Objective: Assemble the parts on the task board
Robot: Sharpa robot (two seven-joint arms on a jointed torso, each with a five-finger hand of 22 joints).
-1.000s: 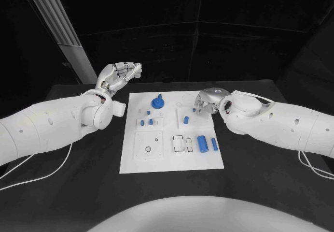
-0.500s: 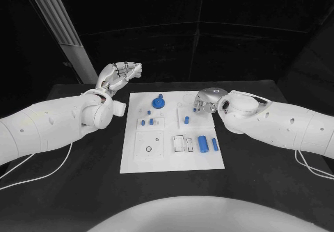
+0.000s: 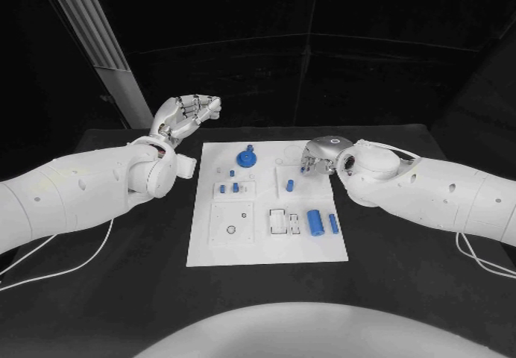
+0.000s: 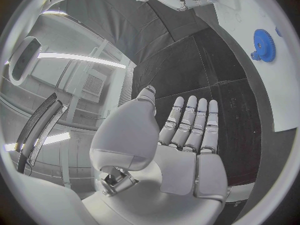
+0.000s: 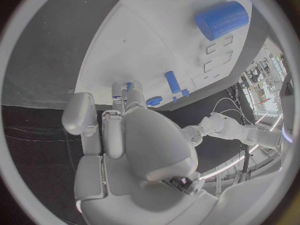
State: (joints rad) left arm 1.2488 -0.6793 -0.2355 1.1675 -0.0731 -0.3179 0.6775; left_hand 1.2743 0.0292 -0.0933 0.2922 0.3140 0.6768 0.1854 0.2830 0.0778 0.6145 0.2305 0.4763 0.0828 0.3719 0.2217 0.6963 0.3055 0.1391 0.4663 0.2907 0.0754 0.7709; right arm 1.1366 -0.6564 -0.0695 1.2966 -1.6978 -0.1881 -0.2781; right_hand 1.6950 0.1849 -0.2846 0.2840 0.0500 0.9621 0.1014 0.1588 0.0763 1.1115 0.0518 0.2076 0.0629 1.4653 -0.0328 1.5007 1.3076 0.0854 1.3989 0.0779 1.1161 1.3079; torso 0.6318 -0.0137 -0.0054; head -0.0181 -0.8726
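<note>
Flat white task board [image 3: 267, 242], toothed blue gear [image 3: 246, 157], smooth cylinder [image 3: 314, 221]

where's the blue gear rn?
Head view: the blue gear sits at the far end of the task board, left of centre, beyond the small blue pegs. Neither hand touches it.

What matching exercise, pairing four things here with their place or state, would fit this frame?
Things:
1. left hand
2. right hand
3. blue gear
4. large blue cylinder

Places or states:
A. lying on the task board on the right arm's side
B. raised off the table, fingers apart, holding nothing
C. at the board's far end
D. reaching down over the board's far right part

Pairs: 1-B, 2-D, 3-C, 4-A
</note>
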